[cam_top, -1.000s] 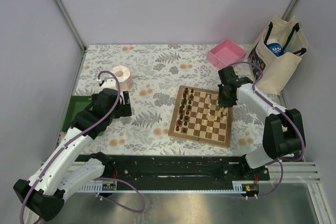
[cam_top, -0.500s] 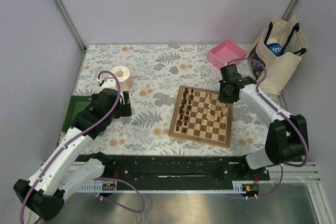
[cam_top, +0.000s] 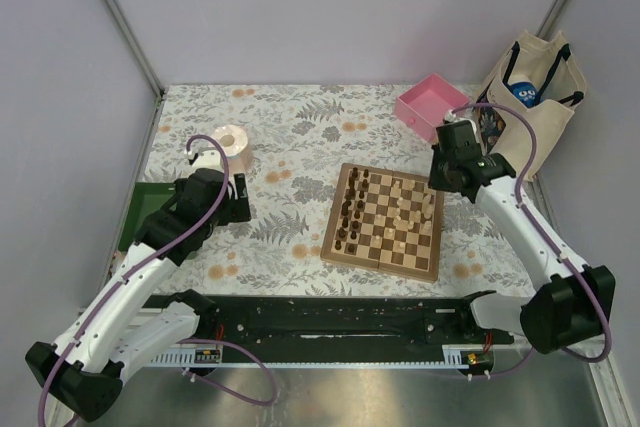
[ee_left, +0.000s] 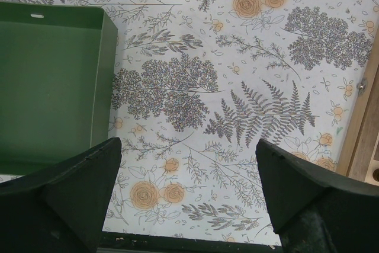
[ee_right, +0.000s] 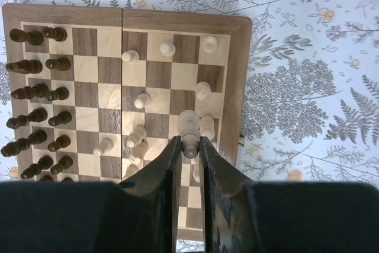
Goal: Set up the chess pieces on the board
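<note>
Right wrist view: right fingers [ee_right: 169, 173] pinch a pale chess piece [ee_right: 189, 137] above the board [ee_right: 234, 87].
Left fingers [ee_left: 71, 176] hang released, spread over the tabletop [ee_left: 237, 57] at the board's 9 o'clock.

Bare tabletop [cam_top: 300, 127] lies open between the paper roll [cam_top: 233, 145] and the board [cam_top: 385, 222]. On it dark chess pieces [cam_top: 347, 215] crowd the left files, and pale pieces [cam_top: 404, 215] scatter across the right half. A pink tray [cam_top: 431, 105] and tote bag [cam_top: 530, 97] hem the far-right corner.
</note>
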{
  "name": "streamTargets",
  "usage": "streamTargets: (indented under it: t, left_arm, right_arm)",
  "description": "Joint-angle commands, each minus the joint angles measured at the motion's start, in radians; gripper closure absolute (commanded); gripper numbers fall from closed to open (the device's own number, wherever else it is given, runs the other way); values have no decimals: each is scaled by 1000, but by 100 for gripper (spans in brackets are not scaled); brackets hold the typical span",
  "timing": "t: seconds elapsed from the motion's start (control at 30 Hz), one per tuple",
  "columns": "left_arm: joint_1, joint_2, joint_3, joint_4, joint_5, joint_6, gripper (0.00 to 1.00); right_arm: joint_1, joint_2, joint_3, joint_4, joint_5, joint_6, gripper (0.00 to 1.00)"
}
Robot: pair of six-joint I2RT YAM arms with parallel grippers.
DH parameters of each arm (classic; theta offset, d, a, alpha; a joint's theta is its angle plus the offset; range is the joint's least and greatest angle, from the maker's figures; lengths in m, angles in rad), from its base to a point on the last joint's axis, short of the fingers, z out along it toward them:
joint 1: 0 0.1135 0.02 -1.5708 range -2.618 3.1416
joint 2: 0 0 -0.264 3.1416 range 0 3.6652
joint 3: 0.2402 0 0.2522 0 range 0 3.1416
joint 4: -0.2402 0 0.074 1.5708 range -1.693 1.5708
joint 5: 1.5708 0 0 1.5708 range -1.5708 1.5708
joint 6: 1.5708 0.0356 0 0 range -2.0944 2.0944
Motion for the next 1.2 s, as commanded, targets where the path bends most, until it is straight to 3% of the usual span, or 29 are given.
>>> streamTargets:
  t: [0.0, 0.33, 0.8, 0.9, 1.17]
  left_arm:
    - [7, -14, 7, 26, -7, 8, 1]
    - [7, -5, 11, 26, -5, 11, 1]
    - [7, -30, 6, 38, 21, 16, 1]
    - [7, -33, 6, 37, 21, 16, 1]
    - [8, -34, 3, 40, 18, 16, 1]
  right_arm:
    - [-2, -85, 18, -57, 47, 12, 82]
    - [-2, -213, -2, -224, 57, 21, 83]
    - [-2, -292, -14, -309, 65, 27, 83]
    - [-2, -286, -5, -304, 126, 17, 83]
    - [-2, -174, 31, -269, 27, 44, 86]
